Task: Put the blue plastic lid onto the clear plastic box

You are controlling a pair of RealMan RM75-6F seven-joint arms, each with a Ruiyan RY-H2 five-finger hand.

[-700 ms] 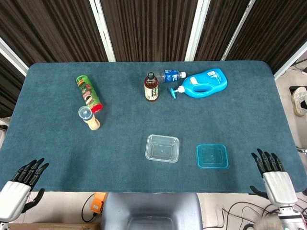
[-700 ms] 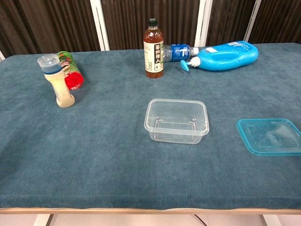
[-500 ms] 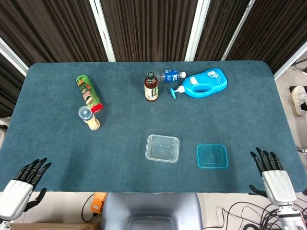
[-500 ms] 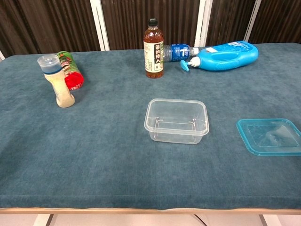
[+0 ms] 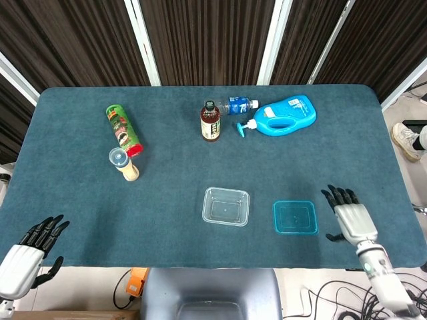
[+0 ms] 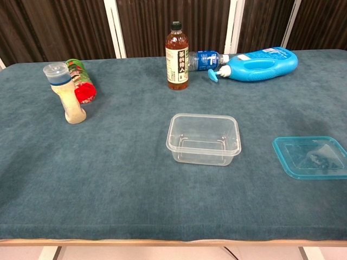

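Note:
The clear plastic box [image 5: 226, 206] [image 6: 204, 138] sits empty and uncovered near the table's front centre. The blue plastic lid [image 5: 295, 217] [image 6: 311, 157] lies flat on the cloth to its right, a short gap between them. My right hand [image 5: 351, 219] hovers just right of the lid with its fingers spread, holding nothing and not touching the lid. My left hand [image 5: 25, 253] is off the table's front left corner, fingers apart and empty. Neither hand appears in the chest view.
A tea bottle [image 5: 210, 121] stands at the back centre, with a lying water bottle [image 5: 239, 105] and a blue detergent jug [image 5: 283, 115] beside it. On the left are a green chip can [image 5: 123, 130] lying down and an upright shaker [image 5: 123, 164].
My right hand has moved left and forward over the table, coming close to the lid's right side. The left hand drifted slightly. Box and lid have not moved.

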